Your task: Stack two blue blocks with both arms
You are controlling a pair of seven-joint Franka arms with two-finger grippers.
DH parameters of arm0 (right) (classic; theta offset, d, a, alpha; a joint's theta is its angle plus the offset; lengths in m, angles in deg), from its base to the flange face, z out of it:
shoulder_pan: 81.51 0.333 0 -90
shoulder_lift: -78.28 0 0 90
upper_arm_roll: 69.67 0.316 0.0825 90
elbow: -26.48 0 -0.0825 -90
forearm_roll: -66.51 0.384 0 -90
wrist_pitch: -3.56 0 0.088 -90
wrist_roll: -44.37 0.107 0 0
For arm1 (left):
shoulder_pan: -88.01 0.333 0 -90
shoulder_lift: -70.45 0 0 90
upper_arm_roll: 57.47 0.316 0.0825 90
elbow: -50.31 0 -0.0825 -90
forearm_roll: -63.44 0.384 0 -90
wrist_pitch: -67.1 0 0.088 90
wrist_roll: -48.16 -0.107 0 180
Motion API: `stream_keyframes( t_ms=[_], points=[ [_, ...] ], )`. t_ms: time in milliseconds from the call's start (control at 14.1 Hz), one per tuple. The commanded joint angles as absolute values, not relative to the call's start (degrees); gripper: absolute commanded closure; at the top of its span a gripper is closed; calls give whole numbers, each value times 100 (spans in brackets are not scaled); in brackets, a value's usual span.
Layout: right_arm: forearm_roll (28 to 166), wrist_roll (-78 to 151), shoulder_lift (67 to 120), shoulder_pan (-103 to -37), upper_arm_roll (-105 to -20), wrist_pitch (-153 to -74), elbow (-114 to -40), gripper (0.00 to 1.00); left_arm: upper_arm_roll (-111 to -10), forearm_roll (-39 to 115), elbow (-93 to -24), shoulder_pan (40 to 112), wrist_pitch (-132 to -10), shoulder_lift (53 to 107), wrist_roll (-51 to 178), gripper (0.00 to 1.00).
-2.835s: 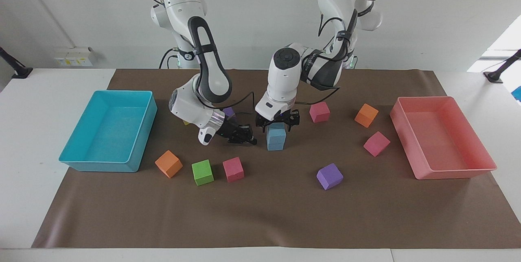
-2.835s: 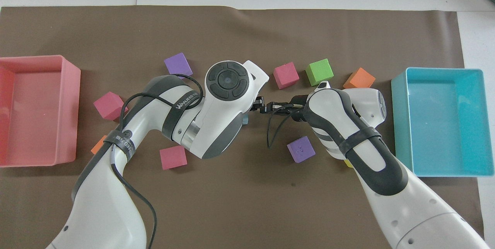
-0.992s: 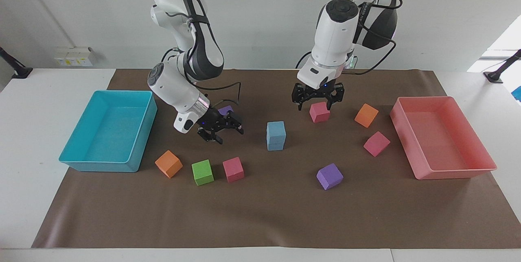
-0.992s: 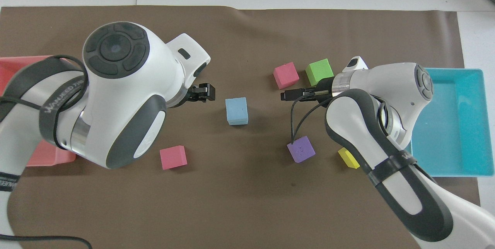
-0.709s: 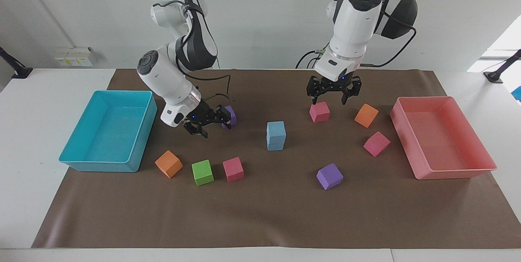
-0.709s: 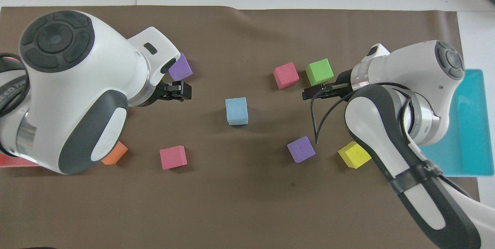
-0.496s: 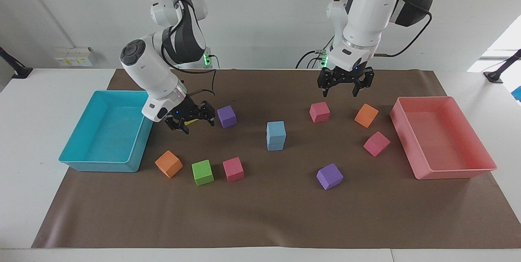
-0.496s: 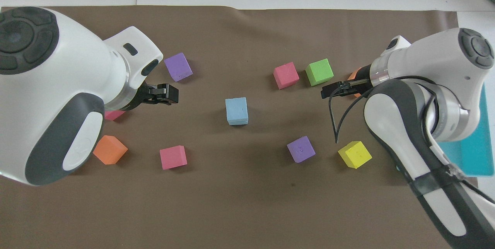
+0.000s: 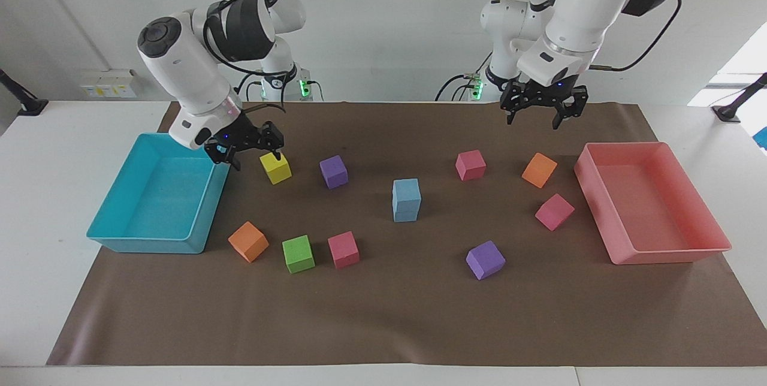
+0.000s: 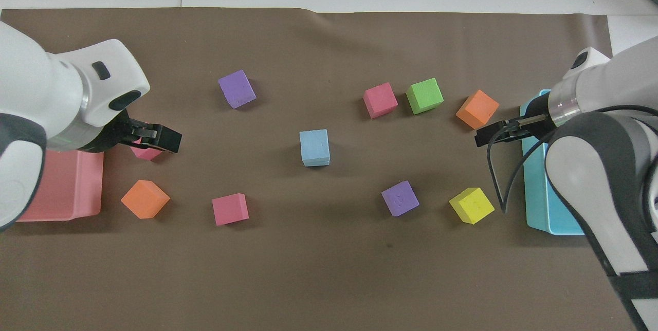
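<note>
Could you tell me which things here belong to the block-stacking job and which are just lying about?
Job: blue blocks, stacked mid-mat; left gripper and right gripper, both open and empty.

Lying about: purple, pink, orange, green and yellow cubes; turquoise tray; pink tray.

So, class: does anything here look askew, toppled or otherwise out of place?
Nothing stands out. The two blue blocks sit squarely stacked mid-mat, loose cubes lie scattered, and both trays are upright and empty.

Both views are bright and even; soft light from above leaves small, faint shadows beside the cubes on the brown mat; a window glows white at one edge; everything looks sharp, with no glare.
</note>
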State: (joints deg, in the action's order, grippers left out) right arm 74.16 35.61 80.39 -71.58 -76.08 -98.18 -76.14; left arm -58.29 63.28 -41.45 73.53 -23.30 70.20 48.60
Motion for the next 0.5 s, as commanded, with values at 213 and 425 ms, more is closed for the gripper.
stream_keyframes(
  t_ms=[213, 425],
  points=[
    [6993, 3637, 7442, -7342, -7643, -8926, -7592, 0, -5861, 6142, -4083, 7992, -1964, 6905, 3736, 0],
    [6976, 3637, 7389, -7552, -7626, -8382, -7242, 0, -5835, 6151, -4083, 8019, -1973, 6878, 3726, 0]
  ],
)
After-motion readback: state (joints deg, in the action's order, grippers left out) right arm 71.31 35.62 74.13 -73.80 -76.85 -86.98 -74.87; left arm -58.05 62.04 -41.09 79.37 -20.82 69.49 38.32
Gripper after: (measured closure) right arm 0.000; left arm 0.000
